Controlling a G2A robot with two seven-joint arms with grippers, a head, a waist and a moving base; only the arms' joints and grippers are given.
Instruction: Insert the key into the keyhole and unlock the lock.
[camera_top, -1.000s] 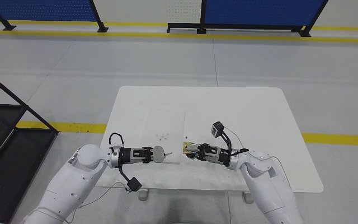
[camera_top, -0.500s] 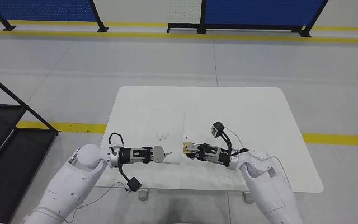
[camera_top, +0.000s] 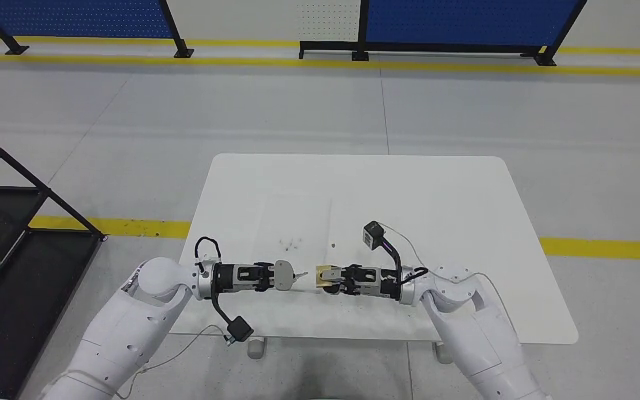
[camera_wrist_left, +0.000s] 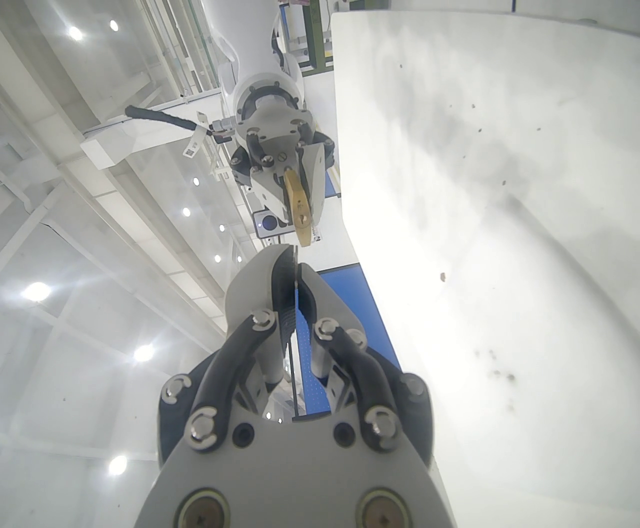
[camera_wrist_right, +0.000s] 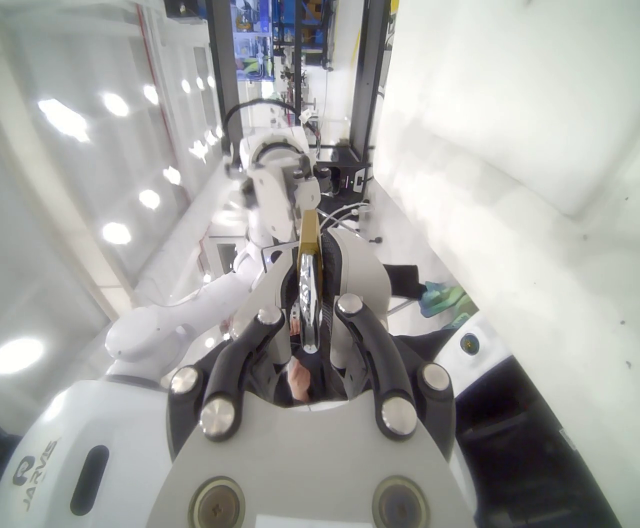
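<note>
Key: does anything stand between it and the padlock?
Nothing visible does: the key in the left pincer points at the brass padlock in the right pincer, with only a short open gap between them.

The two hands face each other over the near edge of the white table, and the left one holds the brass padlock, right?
Not quite: the brass padlock is held by the right hand, not the left hand. The right wrist view shows it in that hand's own grip. The hands do face each other over the near edge of the white table.

Left pincer (camera_top: 284, 273) and right pincer (camera_top: 333, 277) level, nearly tip to tip, both seemingly clamped
</note>
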